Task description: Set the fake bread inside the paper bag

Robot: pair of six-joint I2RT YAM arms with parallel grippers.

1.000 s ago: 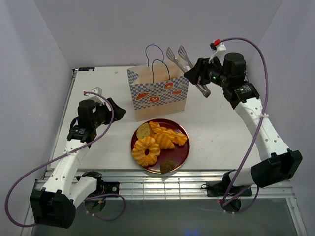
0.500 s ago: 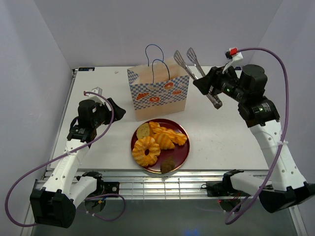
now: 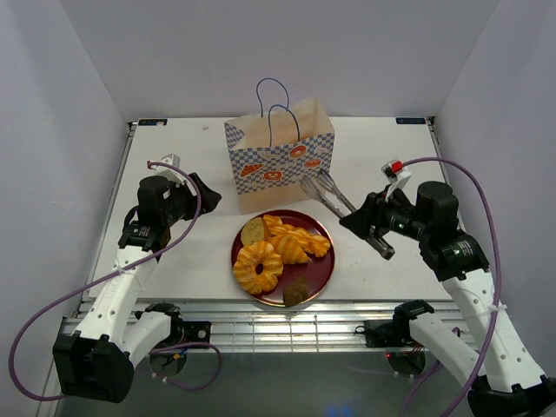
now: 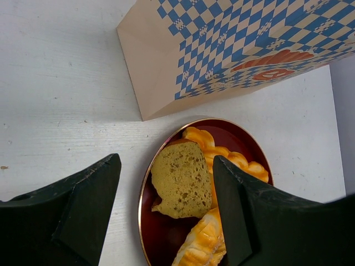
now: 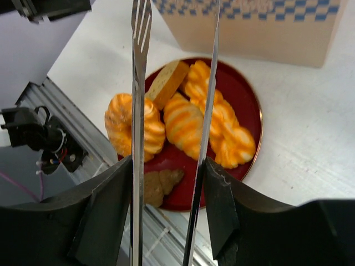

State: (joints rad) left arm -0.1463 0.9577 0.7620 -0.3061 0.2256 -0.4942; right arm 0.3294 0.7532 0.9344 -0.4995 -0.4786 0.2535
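The paper bag (image 3: 280,156) stands upright at the table's middle back, its top open. It also shows in the left wrist view (image 4: 233,50). In front of it a dark red plate (image 3: 323,268) holds the fake bread: a ring pastry (image 3: 258,267), a tan slice (image 3: 253,230), braided twists (image 3: 300,241) and a brown piece (image 3: 298,290). My right gripper (image 3: 372,229) is shut on metal tongs (image 3: 323,193). The tongs' arms (image 5: 137,111) are apart and empty, above the plate's right side. My left gripper (image 3: 201,193) is open and empty, left of the bag and plate.
White walls close in the table on the left, back and right. A metal rail (image 3: 287,321) runs along the near edge just below the plate. Purple cables hang from both arms.
My right arm has swung down and toward the near side, carrying the tongs from beside the bag's top to just above the plate's right side. The left arm has not moved.
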